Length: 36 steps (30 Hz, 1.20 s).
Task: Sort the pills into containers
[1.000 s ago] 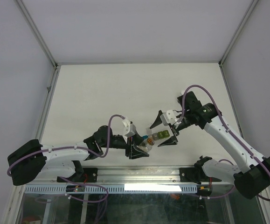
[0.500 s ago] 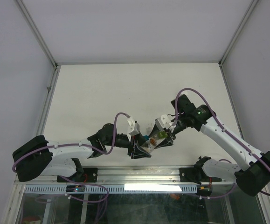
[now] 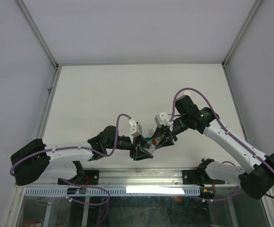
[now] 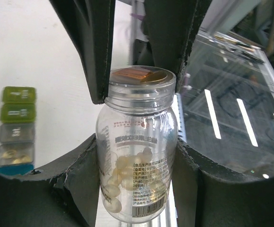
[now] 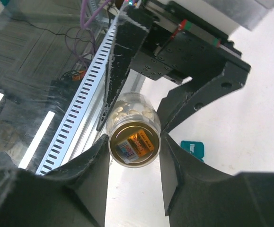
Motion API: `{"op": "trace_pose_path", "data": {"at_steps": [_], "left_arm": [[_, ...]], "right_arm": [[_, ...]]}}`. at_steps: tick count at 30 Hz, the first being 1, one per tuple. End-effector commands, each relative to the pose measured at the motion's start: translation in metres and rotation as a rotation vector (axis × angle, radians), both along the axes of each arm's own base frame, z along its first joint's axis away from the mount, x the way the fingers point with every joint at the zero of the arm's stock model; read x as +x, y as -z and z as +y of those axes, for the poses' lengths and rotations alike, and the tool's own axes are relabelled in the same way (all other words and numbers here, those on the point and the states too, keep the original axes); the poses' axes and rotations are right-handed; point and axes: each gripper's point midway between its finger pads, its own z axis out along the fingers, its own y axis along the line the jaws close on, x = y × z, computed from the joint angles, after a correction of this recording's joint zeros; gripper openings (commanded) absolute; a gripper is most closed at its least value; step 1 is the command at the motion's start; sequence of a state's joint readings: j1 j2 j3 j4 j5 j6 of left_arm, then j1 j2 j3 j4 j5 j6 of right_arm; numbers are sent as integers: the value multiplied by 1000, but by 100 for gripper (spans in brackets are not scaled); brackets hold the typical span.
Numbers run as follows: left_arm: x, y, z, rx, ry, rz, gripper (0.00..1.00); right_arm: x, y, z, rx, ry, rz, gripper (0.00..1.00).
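My left gripper (image 4: pixel 137 144) is shut on the body of a clear pill bottle (image 4: pixel 137 156), which it holds well above the table near its front edge. Pale pills (image 4: pixel 127 170) lie inside the bottle. My right gripper (image 5: pixel 134 142) has closed on the bottle's sealed top end (image 5: pixel 133 142), and its black fingers (image 4: pixel 94 52) press on either side of the neck. In the top view both grippers meet at the bottle (image 3: pixel 150 145). The containers (image 4: pixel 17 125) lie on the table to the left, one compartment holding pills. A teal compartment (image 5: pixel 192 149) shows past the right finger.
A slotted metal rail (image 5: pixel 80 99) and a glass panel (image 4: pixel 231 118) run along the table's near edge, below the bottle. The white table (image 3: pixel 127 90) stretches away behind the arms, bounded by metal frame posts (image 3: pixel 47 94) at the sides.
My right arm has swung left to the bottle and its jaws have closed from wide open onto the bottle's top. My left arm has shifted slightly right, still holding the bottle.
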<state>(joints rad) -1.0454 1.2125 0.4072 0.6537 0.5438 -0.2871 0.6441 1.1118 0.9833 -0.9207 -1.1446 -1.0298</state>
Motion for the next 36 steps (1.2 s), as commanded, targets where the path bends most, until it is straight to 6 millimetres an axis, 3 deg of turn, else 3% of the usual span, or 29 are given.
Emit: {"op": "trace_pose_path", "data": {"at_steps": [1, 4, 7, 12, 13, 14, 17, 18, 19, 25, 30, 32, 36], "left_arm": [[58, -57, -5, -126, -309, -169, 0], [81, -58, -4, -99, -466, -166, 0], [90, -52, -12, -41, -555, -165, 0], [97, -39, -19, 29, -625, -161, 0], [97, -36, -19, 36, -626, -157, 0], [95, -33, -19, 43, -621, -151, 0], [85, -31, -22, 36, -564, -133, 0], [78, -30, -24, 27, -526, -126, 0], [71, -30, -24, 13, -489, -117, 0], [24, -31, -18, -81, -264, -95, 0], [-12, -38, -17, -131, -51, -128, 0], [-22, -37, -19, -125, 19, -133, 0], [-29, -35, -23, -114, 88, -135, 0]], "right_arm": [[18, 9, 2, -149, 217, 141, 11], [49, 21, 4, -219, 430, 194, 10], [60, 25, 5, -257, 502, 266, 8], [66, 5, 6, -231, 522, 365, 7], [66, -2, 6, -215, 517, 371, 11], [64, -10, 6, -195, 501, 376, 24], [60, -39, -3, -109, 446, 350, 82], [62, -47, -10, -75, 450, 330, 95], [63, -54, -17, -40, 457, 303, 98], [50, -63, -36, 84, 407, 127, 99], [3, -58, -45, 185, 107, -190, 99], [-5, -53, -43, 199, 22, -280, 99], [-15, -42, -32, 173, -74, -267, 98]]}}
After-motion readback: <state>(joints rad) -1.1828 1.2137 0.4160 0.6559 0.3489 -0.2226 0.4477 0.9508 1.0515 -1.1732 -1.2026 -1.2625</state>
